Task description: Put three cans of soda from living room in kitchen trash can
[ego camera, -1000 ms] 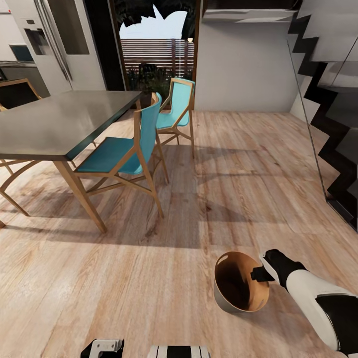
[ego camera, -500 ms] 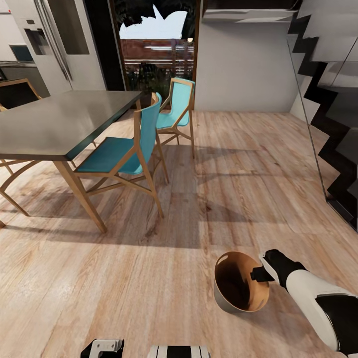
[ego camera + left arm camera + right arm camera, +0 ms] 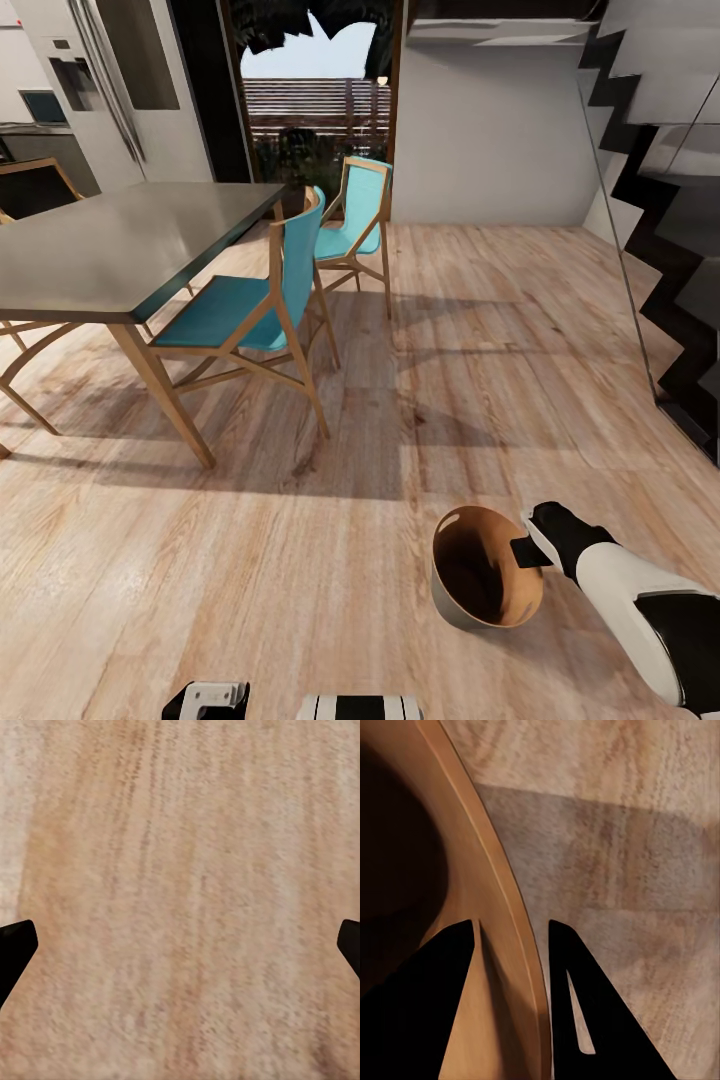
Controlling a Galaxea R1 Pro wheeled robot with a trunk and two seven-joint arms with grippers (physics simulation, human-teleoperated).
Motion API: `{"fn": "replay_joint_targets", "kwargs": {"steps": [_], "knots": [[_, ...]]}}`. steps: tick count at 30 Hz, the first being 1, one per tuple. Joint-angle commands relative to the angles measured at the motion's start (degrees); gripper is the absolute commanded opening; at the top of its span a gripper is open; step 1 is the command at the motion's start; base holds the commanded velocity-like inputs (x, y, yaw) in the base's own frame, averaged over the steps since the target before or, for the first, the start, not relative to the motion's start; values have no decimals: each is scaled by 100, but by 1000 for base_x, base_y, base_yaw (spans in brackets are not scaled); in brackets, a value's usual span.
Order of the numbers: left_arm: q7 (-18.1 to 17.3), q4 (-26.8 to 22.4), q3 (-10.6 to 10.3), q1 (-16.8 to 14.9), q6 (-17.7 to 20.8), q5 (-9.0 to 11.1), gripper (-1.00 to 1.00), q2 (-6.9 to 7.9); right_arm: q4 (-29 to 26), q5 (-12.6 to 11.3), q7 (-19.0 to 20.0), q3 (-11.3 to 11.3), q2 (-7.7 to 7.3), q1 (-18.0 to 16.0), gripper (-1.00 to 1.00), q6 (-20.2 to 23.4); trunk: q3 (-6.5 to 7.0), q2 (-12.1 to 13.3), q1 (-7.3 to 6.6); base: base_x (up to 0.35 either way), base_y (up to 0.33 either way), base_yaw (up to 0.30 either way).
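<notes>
Almost nothing differs vs. the head views from 1 s and 0.5 s ago: camera framing identical, so the base isn't rolling; only the tash can (image 3: 487, 580) and the right end effector (image 3: 528, 551) have nudged very slightly, a tiny wobble of the carried bin. The right end effector is clamped on the bin's rim, one finger inside the brown wall and one outside, as the right wrist view shows (image 3: 514, 1005) w/ the rim (image 3: 487, 892) running between the two black fingers. Bin hangs tilted, mouth toward the camera, above the light wood floor (image 3: 250, 560), near the robot's right front; inside looks empty as far as can be seen, no soda cans visible. Left end effector (image 3: 180, 945) is spread wide apart w/ nothing between its fingertips, just floor beneath. Surroundings: grey dining table (image 3: 110, 245), teal chairs (image 3: 250, 300), glass door to a patio (image 3: 315, 110), staircase (image 3: 660, 200) at right, fridge (image 3: 100, 80) at far left. Judgement: a pause mid-transit w/ the bin in hand, prob. being carried toward the cans; task barely advanced, no can binned yet. Grip on a thin rim could slip if the base turns fast.
</notes>
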Motion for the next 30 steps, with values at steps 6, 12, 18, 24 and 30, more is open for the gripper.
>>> {"fn": "replay_joint_targets", "kwargs": {"steps": [6, 12, 18, 24, 30], "knots": [[-1, 2, -2, 0, 0, 2, 100, 0, 3, -134, 24, -75, 2, 7, -100, -3, -1, 0, 1, 0, 0, 0], [-2, 6, -2, 0, 0, 2, 100, 0, 4, -134, 25, -75, 2, 8, -100, -3, -1, 0, 1, 0, 0, 0], [0, 8, -2, -4, 9, -6, 100, -1, 4, -134, 25, -75, 2, 15, -100, -3, 21, 2, -2, 0, 0, 0], [1, 8, -2, -7, 9, -6, 100, -1, 2, -134, 25, -74, 2, 17, -100, -3, 154, 10, -17, 0, 0, 0], [0, 8, -2, -6, 9, -7, 100, -1, 4, -134, 25, -74, 2, 17, -100, -3, 287, 18, -33, 0, 0, 0]]}}
